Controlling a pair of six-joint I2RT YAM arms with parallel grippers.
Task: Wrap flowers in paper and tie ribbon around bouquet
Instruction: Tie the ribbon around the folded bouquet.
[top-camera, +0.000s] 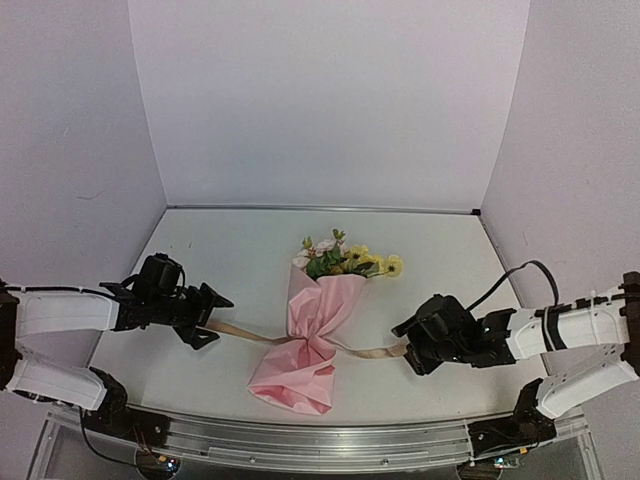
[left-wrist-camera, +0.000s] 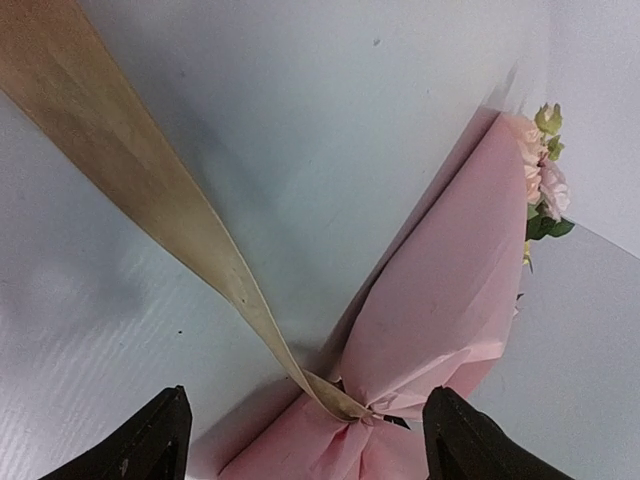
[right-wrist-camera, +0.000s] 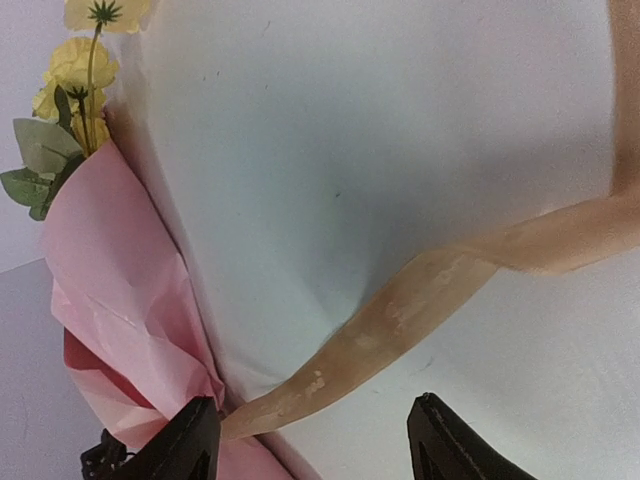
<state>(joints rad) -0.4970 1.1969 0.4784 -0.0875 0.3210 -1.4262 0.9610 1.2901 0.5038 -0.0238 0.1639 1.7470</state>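
The bouquet lies mid-table: yellow and pinkish flowers (top-camera: 345, 258) stick out of the far end of the pink paper (top-camera: 320, 300), which is cinched at its waist by the tan ribbon (top-camera: 240, 332). One ribbon tail runs left to my left gripper (top-camera: 215, 320), the other right to my right gripper (top-camera: 404, 348). In the left wrist view the left gripper (left-wrist-camera: 310, 445) is open, facing the knot, and the ribbon (left-wrist-camera: 150, 180) slants up left of the paper (left-wrist-camera: 450, 280). The right gripper (right-wrist-camera: 315, 445) is open too, with the ribbon (right-wrist-camera: 420, 300) lying loose beyond its tips.
The white table (top-camera: 230, 250) is boxed in by white walls at the back and both sides. A metal rail (top-camera: 320, 445) runs along the near edge between the arm bases. A black cable (top-camera: 520, 275) loops above the right arm.
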